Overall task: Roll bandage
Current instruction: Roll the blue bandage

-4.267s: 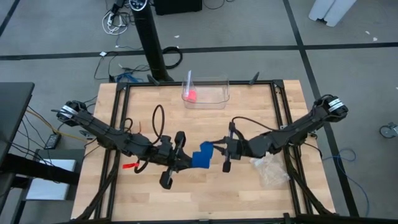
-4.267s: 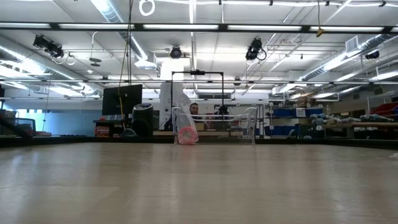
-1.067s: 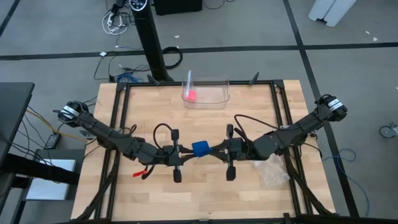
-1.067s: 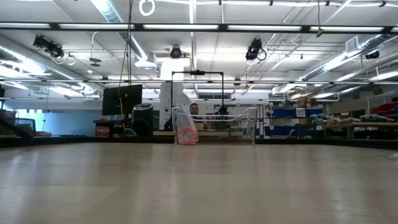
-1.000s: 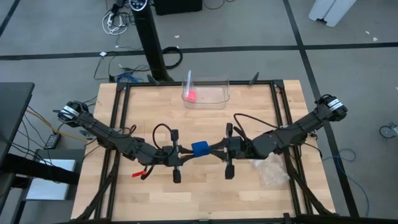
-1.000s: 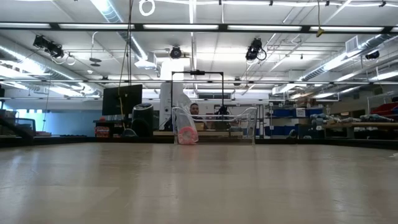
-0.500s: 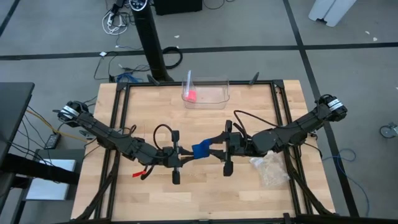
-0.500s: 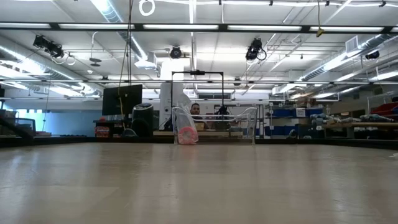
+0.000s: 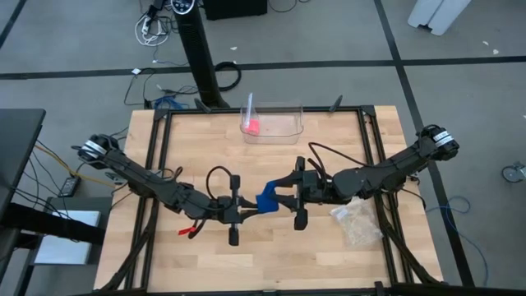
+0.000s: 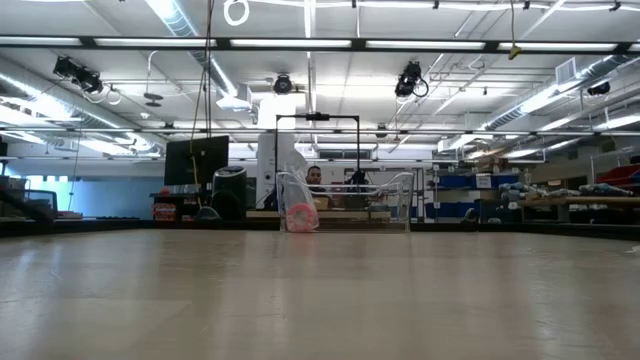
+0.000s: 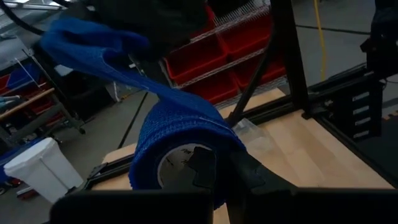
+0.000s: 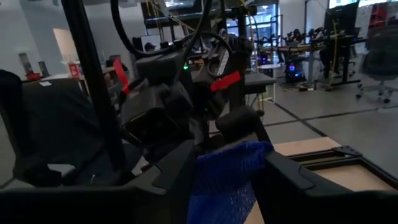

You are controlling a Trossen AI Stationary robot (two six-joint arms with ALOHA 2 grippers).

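Mid-roll: the left tool (image 9: 243,211) is clamping the bandage (image 9: 266,200) roll. The right tool (image 9: 283,194), fingers apart, is straddling the loose tail, which it likely needs to re-grip for another wrap.

Items I log apart from the job:
- Surface (image 9: 271,255): pale wood planks, black frame rails along its edges.
- Clear plastic bin (image 9: 274,121): at the far edge of the surface; I see a small pink object (image 9: 253,126) inside, at its left end.
- Crumpled clear plastic bag (image 9: 355,220): lying on the surface's right side.
- Red storage bins (image 11: 217,50): I note these on shelving beyond the surface.
- White lidded bin (image 11: 40,168): on the floor.
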